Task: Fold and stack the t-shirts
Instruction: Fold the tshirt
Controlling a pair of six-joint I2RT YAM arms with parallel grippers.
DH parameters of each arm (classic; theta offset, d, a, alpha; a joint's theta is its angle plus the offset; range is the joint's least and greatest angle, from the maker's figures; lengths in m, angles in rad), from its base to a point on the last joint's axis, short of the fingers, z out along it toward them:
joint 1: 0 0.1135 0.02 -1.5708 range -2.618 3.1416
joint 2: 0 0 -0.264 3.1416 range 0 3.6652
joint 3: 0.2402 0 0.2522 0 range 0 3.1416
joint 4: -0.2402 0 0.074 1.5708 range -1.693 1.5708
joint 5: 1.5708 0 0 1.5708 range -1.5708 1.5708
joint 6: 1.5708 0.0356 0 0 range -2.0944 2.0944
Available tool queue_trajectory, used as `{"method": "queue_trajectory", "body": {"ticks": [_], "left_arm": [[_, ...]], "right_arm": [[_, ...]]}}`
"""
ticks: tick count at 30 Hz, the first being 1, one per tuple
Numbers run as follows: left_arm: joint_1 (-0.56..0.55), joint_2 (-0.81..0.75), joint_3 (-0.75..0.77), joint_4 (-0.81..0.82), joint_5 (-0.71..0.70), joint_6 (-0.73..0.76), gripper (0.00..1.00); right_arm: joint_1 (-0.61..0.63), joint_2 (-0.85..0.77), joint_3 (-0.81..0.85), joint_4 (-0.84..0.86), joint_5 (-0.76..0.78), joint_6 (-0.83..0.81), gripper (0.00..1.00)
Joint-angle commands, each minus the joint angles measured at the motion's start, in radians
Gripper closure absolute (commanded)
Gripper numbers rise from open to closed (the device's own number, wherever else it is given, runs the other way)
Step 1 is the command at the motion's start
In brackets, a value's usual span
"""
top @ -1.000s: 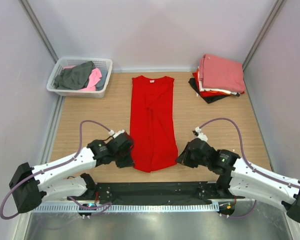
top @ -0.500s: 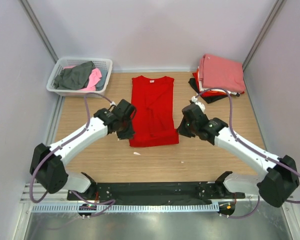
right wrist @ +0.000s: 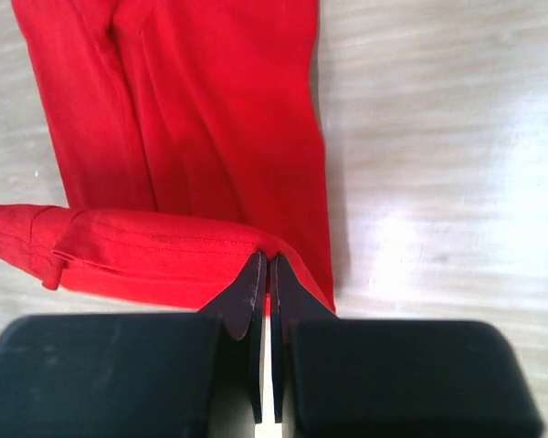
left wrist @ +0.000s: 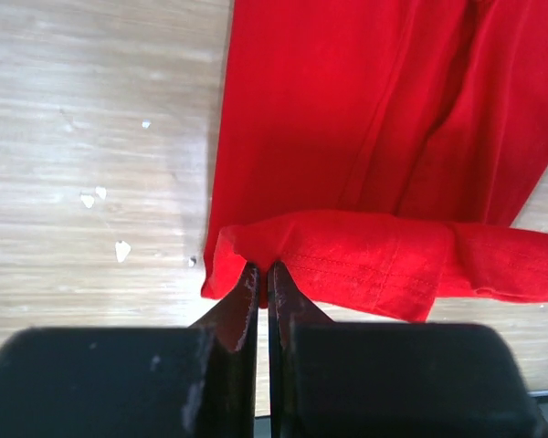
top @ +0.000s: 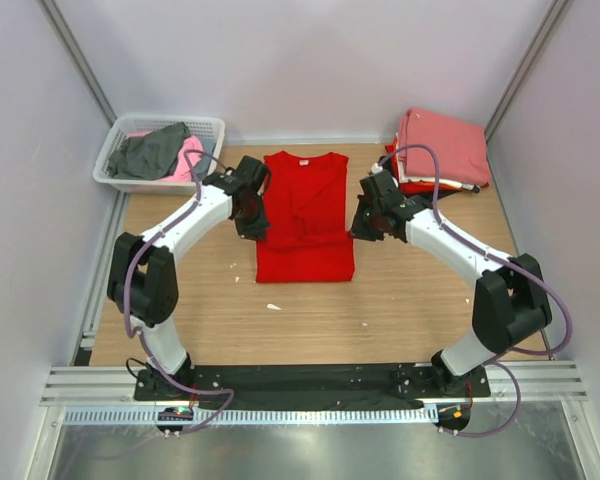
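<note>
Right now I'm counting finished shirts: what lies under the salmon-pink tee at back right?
Under the salmon-pink tee, a red tee, a white tee and a black tee peek out at its near edge; anything more is covered.

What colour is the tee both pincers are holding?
The t-shirt is bright red, plain with no pattern. It shows best in the top external view.

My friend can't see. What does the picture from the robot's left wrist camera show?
The left claw is pinched shut on the hem of a bright red cloth t-shirt, holding that edge doubled over the rest of the shirt. The shirt lies on a pale wooden table dotted with white specks.
</note>
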Motion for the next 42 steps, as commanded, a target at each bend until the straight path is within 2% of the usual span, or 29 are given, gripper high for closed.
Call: {"method": "queue_trajectory", "body": {"ticks": [1, 9, 11, 14, 15, 16, 17, 18, 19, 20, 22, 23, 24, 27, 28, 30, 31, 32, 33, 36, 39, 42], "left_arm": [[0.018, 0.060, 0.100, -0.032, 0.022, 0.057, 1.00], [0.059, 0.252, 0.278, -0.081, 0.021, 0.094, 1.00], [0.078, 0.313, 0.342, -0.107, 0.025, 0.099, 0.97], [0.104, 0.399, 0.457, -0.150, 0.027, 0.113, 0.87], [0.112, 0.428, 0.500, -0.189, 0.025, 0.116, 0.84], [0.128, 0.453, 0.588, -0.208, 0.025, 0.120, 0.78], [0.138, 0.480, 0.644, -0.235, 0.068, 0.131, 0.61], [0.147, 0.547, 0.705, -0.303, 0.082, 0.133, 0.54], [0.167, 0.575, 0.830, -0.335, 0.097, 0.137, 0.49], [0.174, 0.604, 0.891, -0.366, 0.114, 0.145, 0.45], [0.194, 0.634, 1.015, -0.432, 0.113, 0.149, 0.43], [0.201, 0.622, 1.019, -0.437, 0.108, 0.154, 0.42], [0.205, 0.600, 1.005, -0.418, 0.098, 0.156, 0.42], [0.210, 0.449, 0.817, -0.362, 0.078, 0.146, 0.41], [0.210, 0.365, 0.672, -0.308, 0.097, 0.143, 0.41], [0.208, 0.268, 0.506, -0.195, 0.119, 0.124, 0.42], [0.208, 0.176, 0.336, -0.150, 0.145, 0.116, 0.43], [0.207, 0.134, 0.251, -0.104, 0.168, 0.108, 0.44], [0.207, 0.096, 0.089, -0.002, 0.194, 0.085, 0.45], [0.201, -0.036, -0.102, 0.171, 0.300, 0.051, 0.47], [0.184, -0.107, -0.297, 0.268, 0.305, 0.030, 0.46], [0.181, -0.139, -0.371, 0.345, 0.314, 0.010, 0.46]], "right_arm": [[-0.036, 0.055, 0.088, 0.038, -0.053, -0.061, 0.99], [-0.076, 0.244, 0.203, 0.052, -0.101, -0.088, 0.99], [-0.089, 0.307, 0.247, 0.054, -0.126, -0.095, 0.99], [-0.118, 0.397, 0.338, 0.046, -0.150, -0.111, 0.81], [-0.128, 0.420, 0.397, 0.043, -0.161, -0.122, 0.57], [-0.135, 0.448, 0.436, 0.028, -0.164, -0.125, 0.45], [-0.144, 0.489, 0.476, -0.016, -0.175, -0.130, 0.39], [-0.160, 0.505, 0.511, -0.033, -0.178, -0.136, 0.32], [-0.166, 0.511, 0.564, -0.052, -0.173, -0.139, 0.30], [-0.172, 0.511, 0.580, -0.076, -0.170, -0.138, 0.29], [-0.181, 0.473, 0.576, -0.081, -0.163, -0.131, 0.27], [-0.181, 0.451, 0.565, -0.084, -0.154, -0.128, 0.27], [-0.181, 0.409, 0.550, -0.084, -0.140, -0.127, 0.26], [-0.181, 0.326, 0.424, -0.060, -0.146, -0.121, 0.25], [-0.181, 0.266, 0.336, -0.046, -0.176, -0.113, 0.24], [-0.181, 0.206, 0.231, 0.018, -0.224, -0.086, 0.24], [-0.180, 0.159, 0.133, 0.061, -0.271, -0.078, 0.24], [-0.181, 0.132, 0.085, 0.081, -0.291, -0.070, 0.24], [-0.181, 0.109, -0.006, 0.106, -0.311, -0.049, 0.24], [-0.181, 0.031, -0.125, 0.189, -0.379, -0.020, 0.25], [-0.181, -0.017, -0.264, 0.255, -0.411, 0.014, 0.27], [-0.181, -0.023, -0.317, 0.308, -0.433, 0.037, 0.30]]}}
